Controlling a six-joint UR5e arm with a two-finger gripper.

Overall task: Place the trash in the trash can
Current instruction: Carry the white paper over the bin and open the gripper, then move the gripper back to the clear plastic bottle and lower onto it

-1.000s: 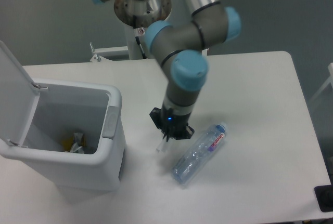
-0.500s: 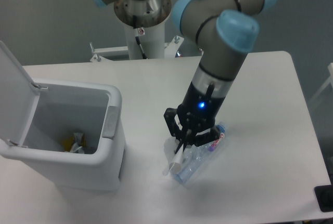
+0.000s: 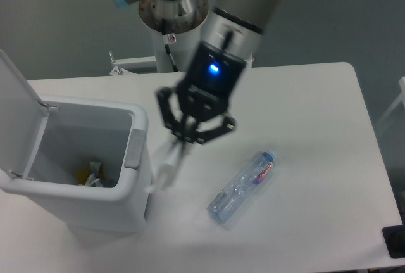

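Bottle (image 3: 242, 189) flat on table (image 3: 316, 127), cap toward upper right.

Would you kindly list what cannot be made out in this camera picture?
- Hand: motion-blurred, so what the white thing in its closed fingers is stays unclear.
- Trash can: its near wall hides part of the floor; the lid is cut by the left edge.
- Bottle: label lettering too small to read.
- Arm's upper links: cut off by the top edge.

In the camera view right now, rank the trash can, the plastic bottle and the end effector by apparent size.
1. trash can, clearly largest.
2. end effector and plastic bottle look similar; the end effector sits raised, nearer the camera, and is blurred, so I won't rank them.
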